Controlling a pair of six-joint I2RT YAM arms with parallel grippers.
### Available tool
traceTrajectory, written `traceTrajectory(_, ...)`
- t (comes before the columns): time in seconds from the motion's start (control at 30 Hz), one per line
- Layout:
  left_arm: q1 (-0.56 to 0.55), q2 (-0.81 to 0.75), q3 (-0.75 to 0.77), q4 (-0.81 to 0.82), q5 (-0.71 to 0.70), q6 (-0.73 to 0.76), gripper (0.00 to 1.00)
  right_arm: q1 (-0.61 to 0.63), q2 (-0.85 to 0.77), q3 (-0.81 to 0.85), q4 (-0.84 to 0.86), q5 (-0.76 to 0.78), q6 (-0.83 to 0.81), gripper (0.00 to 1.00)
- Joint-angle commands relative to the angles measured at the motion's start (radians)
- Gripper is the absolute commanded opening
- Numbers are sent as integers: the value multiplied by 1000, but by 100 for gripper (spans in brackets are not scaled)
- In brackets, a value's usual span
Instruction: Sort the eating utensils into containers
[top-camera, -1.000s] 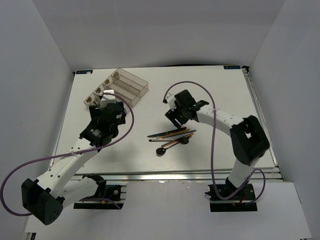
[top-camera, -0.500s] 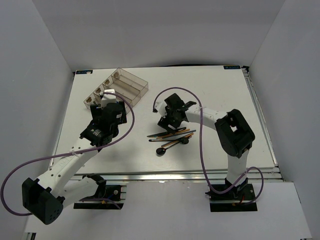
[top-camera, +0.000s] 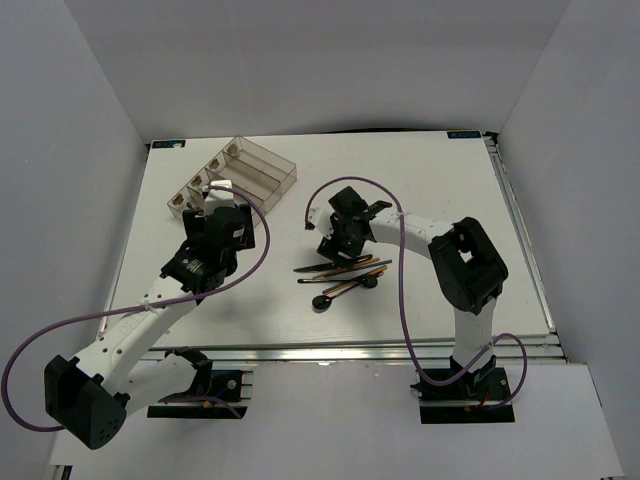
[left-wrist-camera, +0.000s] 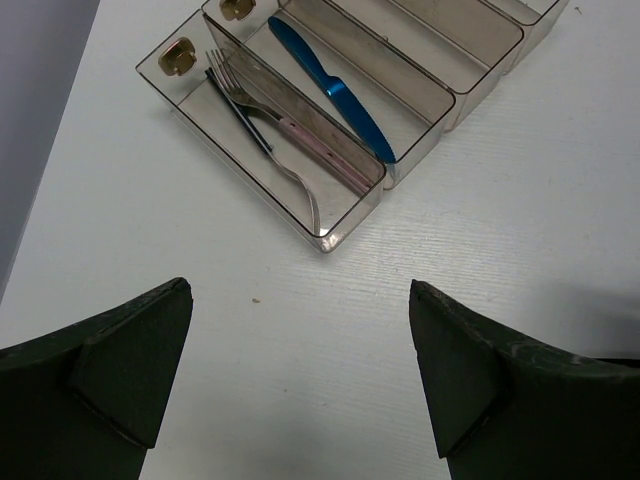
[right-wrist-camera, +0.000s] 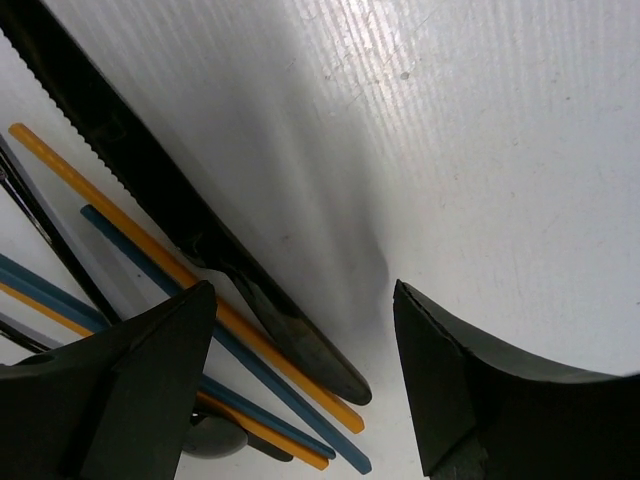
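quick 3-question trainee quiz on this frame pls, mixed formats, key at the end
1. True or false: in the organizer tray, the blue knife lies in the compartment beside the one holding the forks.
2. The right gripper hangs over: A) the blue knife B) the loose cutlery pile C) the forks.
3. Fill in: the left gripper is empty, its jaws ___.
Key: 1 true; 2 B; 3 open.

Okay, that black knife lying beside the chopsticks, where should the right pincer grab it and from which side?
Probably the rounded handle end of the black knife, coming straight down with the open right pincer straddling its width. It lies flat, so only its narrow edges offer a pinch. The table is bare along one edge; an orange chopstick crowds the other, so that finger needs care.
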Motion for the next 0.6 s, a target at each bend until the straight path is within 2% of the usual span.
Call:
traceTrajectory(0.0,0,-21,-6,21,10,4,98,-2,-3,-7,-30,-30,-26,76)
traceTrajectory(0.17,0,-13,-1,18,16,6,98,-11,-15,-62,14,-9,-28,75)
traceTrajectory(0.3,0,-21,-4,18,13,4,98,-29,44,-38,14,-7,-38,67)
traceTrajectory(0.4,0,-29,-8,19,10,6,98,-48,83,-1,8,-19,-46,58)
traceTrajectory(0.5,0,-32,-6,19,3,6,98,-66,120,43,-10,-30,-54,38)
traceTrajectory(0.53,0,-32,-4,19,0,6,98,-74,129,54,-12,-21,-55,29)
traceTrajectory(0.57,0,-33,-6,19,-1,8,98,-78,144,67,-22,-21,-55,26)
